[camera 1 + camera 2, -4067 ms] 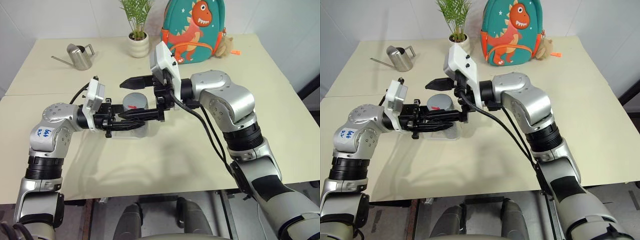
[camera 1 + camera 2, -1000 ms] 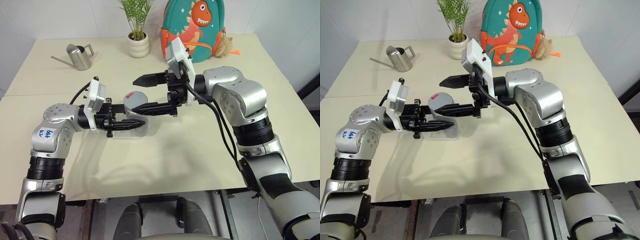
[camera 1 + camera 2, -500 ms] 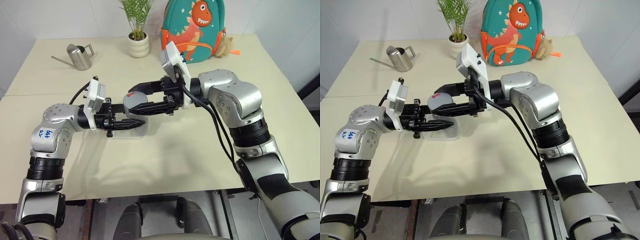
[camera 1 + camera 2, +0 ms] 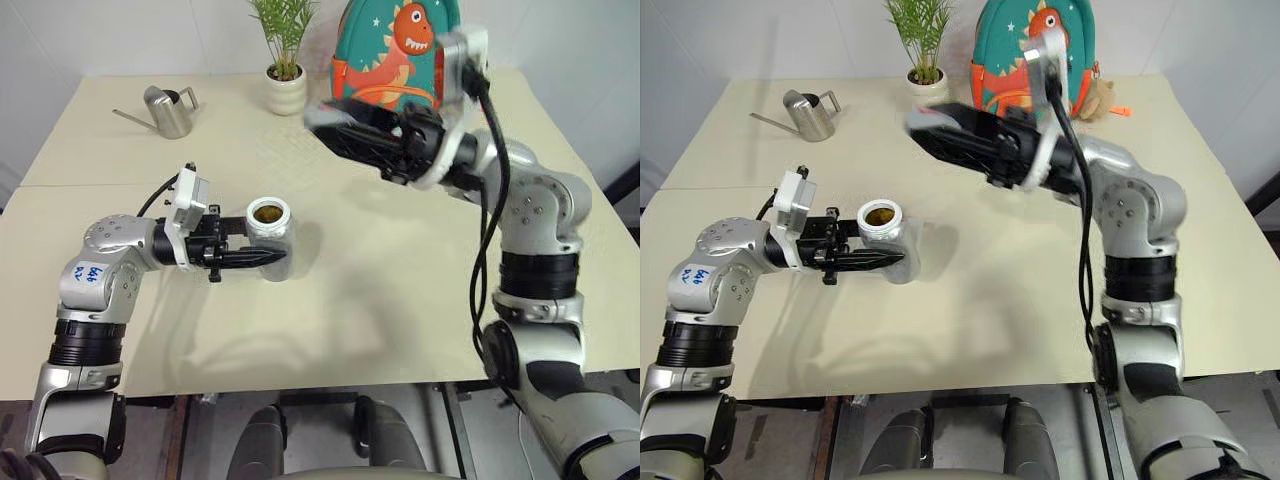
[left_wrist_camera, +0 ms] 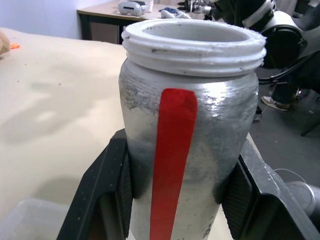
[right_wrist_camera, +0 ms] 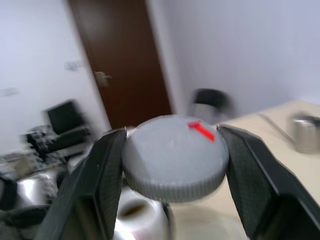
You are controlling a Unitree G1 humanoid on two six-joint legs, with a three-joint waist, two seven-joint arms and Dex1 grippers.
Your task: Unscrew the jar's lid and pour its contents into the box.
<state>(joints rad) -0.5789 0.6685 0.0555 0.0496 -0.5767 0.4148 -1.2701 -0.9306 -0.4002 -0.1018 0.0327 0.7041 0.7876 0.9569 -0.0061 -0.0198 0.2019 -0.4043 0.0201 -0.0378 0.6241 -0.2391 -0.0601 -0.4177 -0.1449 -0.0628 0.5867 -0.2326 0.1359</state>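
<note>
My left gripper [image 4: 270, 246] is shut on the silvery-grey jar [image 4: 268, 232], holding it upright just above the table. The jar has a red stripe [image 5: 170, 150], and its pale threaded mouth [image 5: 192, 42] is uncovered. Brownish-yellow contents [image 4: 266, 212] show inside. My right gripper [image 6: 172, 159] is raised up and to the right of the jar, clear of it. It is shut on the round grey lid [image 6: 170, 150], which has a red mark on top. A corner of the clear box [image 5: 20, 220] lies on the table below the jar.
A steel watering can [image 4: 172, 110] stands at the back left. A white plant pot [image 4: 286, 92] and a dinosaur backpack [image 4: 395, 50] sit at the back middle. The cream table [image 4: 400, 300] stretches out to the right of the jar.
My right gripper shut on the lid, lifted it off the jar and swung up and to the right with it. The jar's mouth is now uncovered. The left gripper has kept still.
</note>
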